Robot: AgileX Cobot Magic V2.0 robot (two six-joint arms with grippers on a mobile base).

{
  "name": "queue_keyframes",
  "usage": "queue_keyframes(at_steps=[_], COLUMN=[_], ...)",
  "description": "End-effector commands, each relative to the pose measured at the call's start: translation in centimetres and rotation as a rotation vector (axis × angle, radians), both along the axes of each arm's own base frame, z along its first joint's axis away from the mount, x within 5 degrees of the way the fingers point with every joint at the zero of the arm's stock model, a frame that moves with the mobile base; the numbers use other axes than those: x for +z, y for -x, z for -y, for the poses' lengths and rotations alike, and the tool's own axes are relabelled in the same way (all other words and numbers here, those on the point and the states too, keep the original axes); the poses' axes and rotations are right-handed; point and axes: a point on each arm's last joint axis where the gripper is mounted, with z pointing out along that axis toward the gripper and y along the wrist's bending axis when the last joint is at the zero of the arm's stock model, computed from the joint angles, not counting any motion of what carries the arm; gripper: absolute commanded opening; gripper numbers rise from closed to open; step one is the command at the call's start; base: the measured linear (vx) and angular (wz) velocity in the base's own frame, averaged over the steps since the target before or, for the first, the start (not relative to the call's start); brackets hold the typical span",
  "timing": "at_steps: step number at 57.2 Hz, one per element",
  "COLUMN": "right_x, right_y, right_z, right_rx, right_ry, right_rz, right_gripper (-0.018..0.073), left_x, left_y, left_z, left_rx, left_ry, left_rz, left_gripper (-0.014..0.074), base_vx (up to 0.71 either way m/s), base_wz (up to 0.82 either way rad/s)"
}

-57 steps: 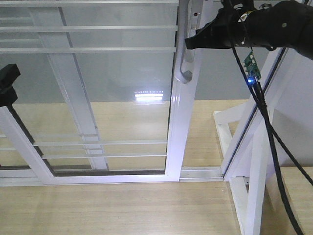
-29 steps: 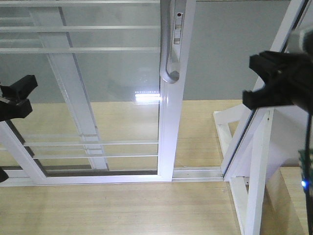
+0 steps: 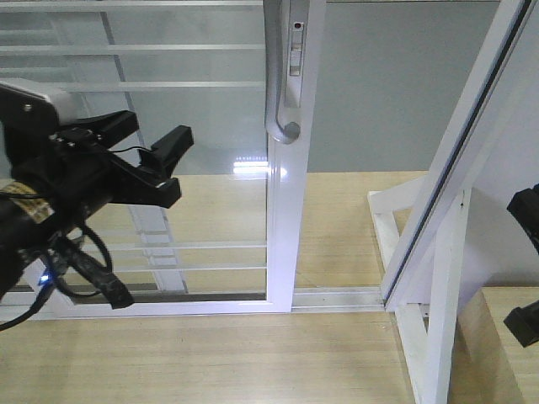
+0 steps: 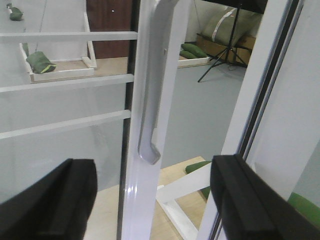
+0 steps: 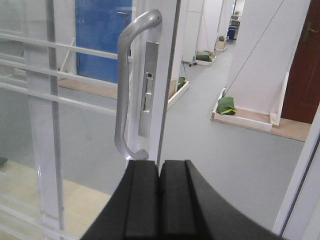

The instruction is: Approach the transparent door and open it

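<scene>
The transparent door (image 3: 194, 185) is a glass panel in a glossy white frame with thin white bars and a curved pale-grey handle (image 3: 274, 93). A gap shows between its handle edge and the frame at the right. My left gripper (image 3: 156, 130) is open, in front of the glass to the left of the handle. In the left wrist view its fingers (image 4: 50, 200) stand wide apart either side of the handle (image 4: 149, 110), not touching it. My right gripper (image 5: 159, 200) is shut and empty, well to the right of the handle (image 5: 121, 90). Only black parts of the right arm (image 3: 526, 210) show at the right edge.
A slanted white-framed panel without a handle (image 3: 459, 160) stands at the right on a white brace (image 3: 404, 219). The floor track (image 3: 337, 296) runs along a wooden floor. Green sandbags (image 4: 40, 61), a tripod (image 4: 225, 60) and a blue door (image 5: 102, 35) lie beyond the glass.
The door has slid left. My right arm has left the handle and moved to the right edge. My left arm has moved in front of the glass, gripper open.
</scene>
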Motion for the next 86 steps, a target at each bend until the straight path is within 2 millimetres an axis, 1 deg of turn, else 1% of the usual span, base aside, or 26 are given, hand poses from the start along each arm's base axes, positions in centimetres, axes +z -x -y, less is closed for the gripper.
queue_keyframes(at_steps=[1,12,26,38,43,54,62,70,81,86], right_x=[1.4,1.3,0.9,0.8,0.7,0.4,0.3,0.3,0.3,0.3], right_y=[0.0,0.0,0.0,0.0,0.0,0.1,0.1,0.1,0.1,0.1], right_z=[0.2,0.1,0.0,0.0,0.0,-0.1,-0.1,-0.1,-0.1,-0.1], right_rx=[-0.019,-0.013,0.002,0.005,0.007,0.018,0.020,0.020,0.020,0.020], right_ry=[-0.016,-0.005,0.016,0.019,0.021,0.033,0.035,0.035,0.035,0.035], right_rz=[0.081,0.065,0.025,0.015,0.009,-0.023,-0.028,-0.028,-0.028,-0.028], right_gripper=[-0.0004,-0.0004,-0.0004,-0.0004,-0.0004,-0.0004,-0.0004,-0.0004,-0.0004,-0.0004], left_x=[2.2,2.7,4.1,4.2,4.2,4.3,4.4,4.0,3.4,3.3], left_y=[-1.3,-4.9,-9.0,-11.8,-12.7,-14.6,-15.3,-16.0,-17.5,-18.3], left_z=[1.6,4.9,7.9,9.8,10.1,9.6,9.8,10.3,10.8,10.6], left_rx=[-0.015,-0.033,-0.038,-0.037,-0.005,0.090,0.083,0.081,0.087,0.101], left_ry=[0.086,0.095,0.094,0.039,0.064,0.093,0.079,0.078,0.078,0.084], left_rz=[0.118,0.123,0.135,0.159,0.147,0.126,0.121,0.118,0.110,0.107], left_gripper=[0.0587,0.0587,0.0587,0.0587,0.0587,0.0587,0.0587,0.0587,0.0587,0.0587], base_vx=[0.00,0.00,0.00,0.00,0.00,0.00,0.00,0.00,0.00,0.00], base_wz=[0.00,0.00,0.00,0.00,0.00,0.00,0.00,0.00,0.00,0.00])
